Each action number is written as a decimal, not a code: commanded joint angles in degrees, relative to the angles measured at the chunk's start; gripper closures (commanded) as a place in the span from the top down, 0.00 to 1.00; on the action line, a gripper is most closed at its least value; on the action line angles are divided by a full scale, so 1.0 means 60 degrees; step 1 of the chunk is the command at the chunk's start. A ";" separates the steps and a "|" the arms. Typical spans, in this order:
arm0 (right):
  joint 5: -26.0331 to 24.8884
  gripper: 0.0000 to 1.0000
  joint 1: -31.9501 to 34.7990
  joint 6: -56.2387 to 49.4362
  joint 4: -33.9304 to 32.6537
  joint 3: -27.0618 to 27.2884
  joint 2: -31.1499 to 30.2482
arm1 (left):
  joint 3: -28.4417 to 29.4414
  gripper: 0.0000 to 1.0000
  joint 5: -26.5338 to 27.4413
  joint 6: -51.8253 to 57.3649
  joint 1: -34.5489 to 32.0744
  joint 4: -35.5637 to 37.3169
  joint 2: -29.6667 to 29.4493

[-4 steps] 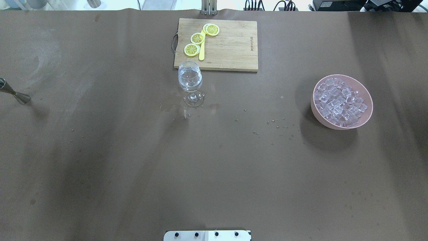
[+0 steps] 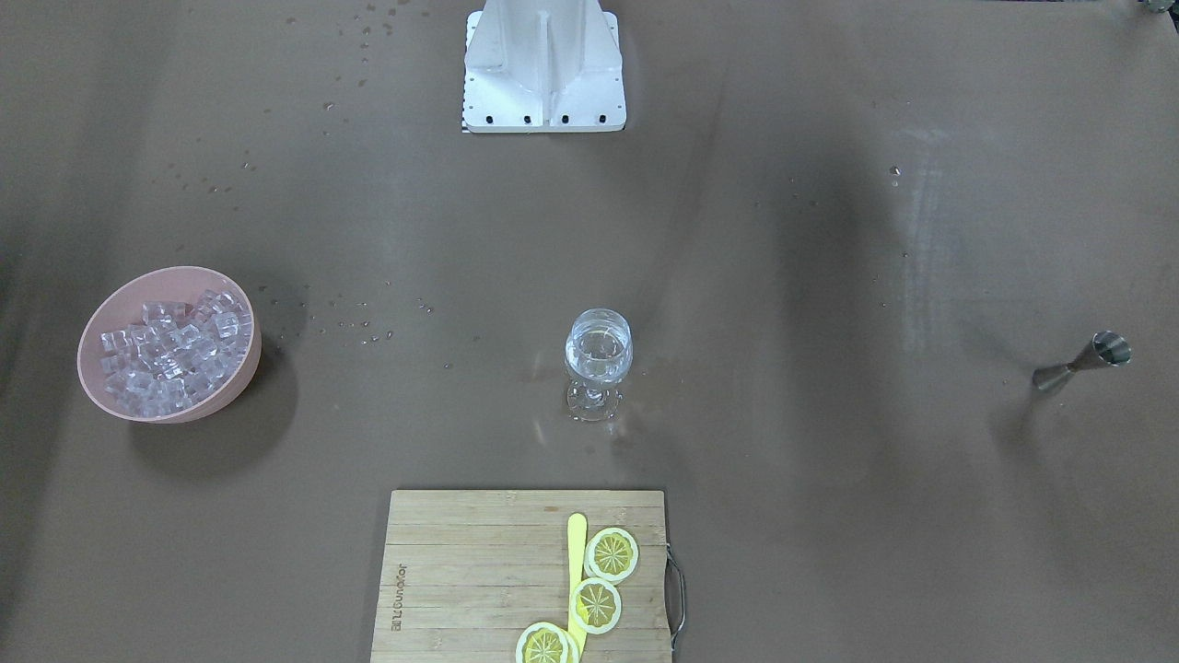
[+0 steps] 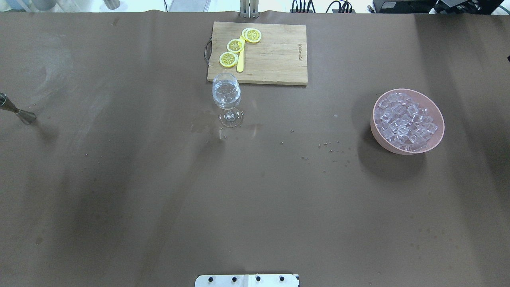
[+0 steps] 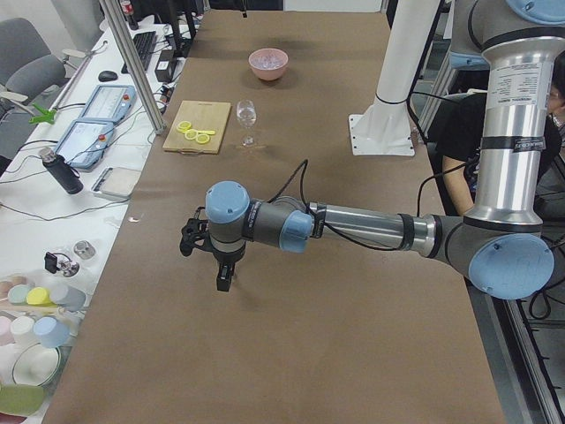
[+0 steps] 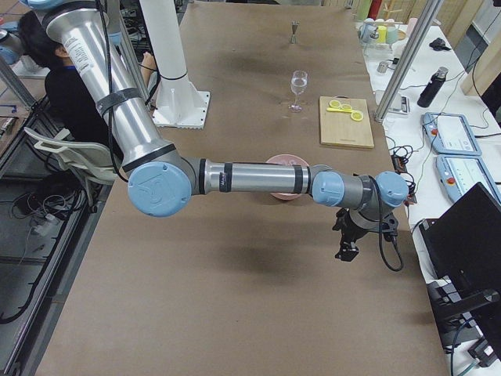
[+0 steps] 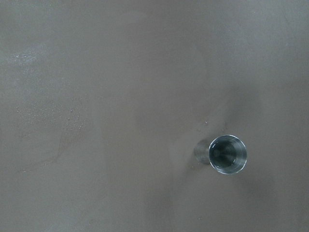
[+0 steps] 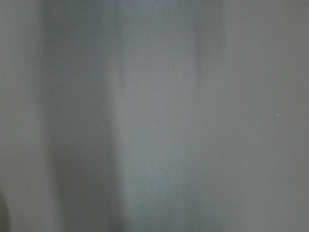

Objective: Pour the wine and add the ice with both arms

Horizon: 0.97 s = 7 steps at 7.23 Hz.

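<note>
A stemmed wine glass [image 3: 227, 96] stands at mid-table with clear wine [image 2: 599, 357] in its bowl. A pink bowl [image 3: 392, 148] holds several ice cubes [image 3: 406, 121] on the right; it also shows in the front-facing view [image 2: 184, 410]. A steel jigger [image 3: 19, 112] stands at the left edge; the left wrist view looks straight down into it [image 6: 227, 154]. My left gripper [image 4: 225, 278] hangs high over the near end of the table. My right gripper [image 5: 345, 249] hangs past the bowl. I cannot tell whether either gripper is open or shut.
A wooden cutting board [image 3: 275, 56] with three lemon slices [image 3: 235, 46] and a yellow stick lies behind the glass. Wet spots mark the brown cover around the glass foot [image 3: 199, 125]. The white base block [image 2: 543, 69] stands at the robot's side.
</note>
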 commanded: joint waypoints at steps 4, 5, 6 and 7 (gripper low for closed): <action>0.0003 1.00 -0.1265 0.1977 -0.1096 0.2633 -0.0053 | 0.0115 0.97 0.0034 -0.2877 0.0044 -0.2544 0.0597; -0.0128 1.00 -0.1704 0.2680 -0.1201 0.3423 -0.0271 | 0.0203 0.97 0.0280 -0.3739 0.0044 -0.3674 0.0848; -0.0144 1.00 -0.2216 0.3688 -0.1217 0.4344 -0.0606 | 0.0204 0.97 0.0558 -0.4733 0.0102 -0.4382 0.0850; -0.0159 1.00 -0.2656 0.4466 -0.1217 0.5064 -0.0856 | 0.0218 0.97 0.0634 -0.5396 0.0131 -0.5186 0.1082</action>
